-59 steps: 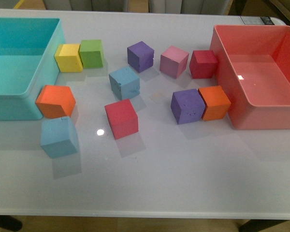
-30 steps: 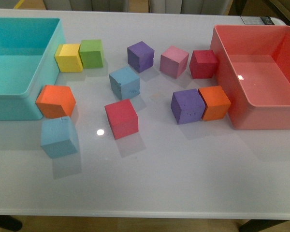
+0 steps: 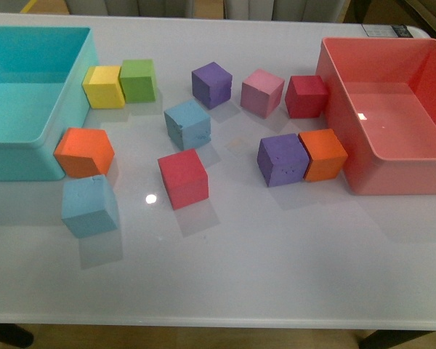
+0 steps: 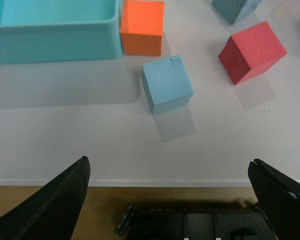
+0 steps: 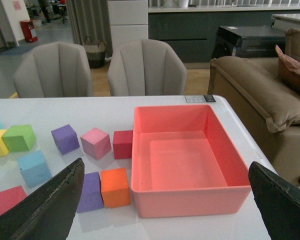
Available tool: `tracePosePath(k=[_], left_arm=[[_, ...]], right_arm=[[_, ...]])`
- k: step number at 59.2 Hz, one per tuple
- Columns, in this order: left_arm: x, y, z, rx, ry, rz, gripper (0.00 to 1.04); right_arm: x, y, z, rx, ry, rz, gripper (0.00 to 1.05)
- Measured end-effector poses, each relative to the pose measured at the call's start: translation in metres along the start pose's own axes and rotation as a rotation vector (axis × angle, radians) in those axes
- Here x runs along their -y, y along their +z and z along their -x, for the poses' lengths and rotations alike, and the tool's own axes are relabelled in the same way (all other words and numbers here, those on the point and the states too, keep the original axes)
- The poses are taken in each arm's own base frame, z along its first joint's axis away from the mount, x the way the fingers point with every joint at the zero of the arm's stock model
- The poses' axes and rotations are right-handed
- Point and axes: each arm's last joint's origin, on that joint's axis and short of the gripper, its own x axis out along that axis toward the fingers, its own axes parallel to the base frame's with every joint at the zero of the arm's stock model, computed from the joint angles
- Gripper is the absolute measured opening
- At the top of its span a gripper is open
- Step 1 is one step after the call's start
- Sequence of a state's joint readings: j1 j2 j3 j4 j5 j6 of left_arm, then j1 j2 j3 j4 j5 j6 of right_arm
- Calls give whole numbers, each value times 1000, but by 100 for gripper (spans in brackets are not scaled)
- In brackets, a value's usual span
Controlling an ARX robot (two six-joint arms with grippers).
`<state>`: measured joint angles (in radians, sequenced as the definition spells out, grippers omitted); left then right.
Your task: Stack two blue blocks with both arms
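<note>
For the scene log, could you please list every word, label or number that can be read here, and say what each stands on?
No text here is legible.
Sticker on the far corner of the table, behind the red bin: print too small to read.
Pink sign far behind the table, in the right wrist view: blurred, unreadable.
Nothing else shows any print.

2 blue blocks [image 3: 187, 123] [image 3: 89, 206], 2 purple [image 3: 211, 83] [image 3: 282, 159], 2 orange [image 3: 85, 151] [image 3: 323, 154], 2 red [image 3: 182, 178] [image 3: 306, 96], 1 yellow [image 3: 104, 86], 1 green [image 3: 137, 79], 1 pink [image 3: 261, 92]; 2 bins [image 3: 18, 158] [image 3: 392, 176].
</note>
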<state>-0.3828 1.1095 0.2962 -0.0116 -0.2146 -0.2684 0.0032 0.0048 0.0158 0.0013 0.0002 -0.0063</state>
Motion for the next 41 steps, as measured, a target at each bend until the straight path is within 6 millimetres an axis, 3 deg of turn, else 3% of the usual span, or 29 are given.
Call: tracePosePath(k=[20,41], left_arm=[[34,-3,-67,-162,18,-42,96],[49,20,-121,-225,57,39,96]], right_arm=[[0,0,0,0,0,0,96],[0,0,0,0,0,0,96]])
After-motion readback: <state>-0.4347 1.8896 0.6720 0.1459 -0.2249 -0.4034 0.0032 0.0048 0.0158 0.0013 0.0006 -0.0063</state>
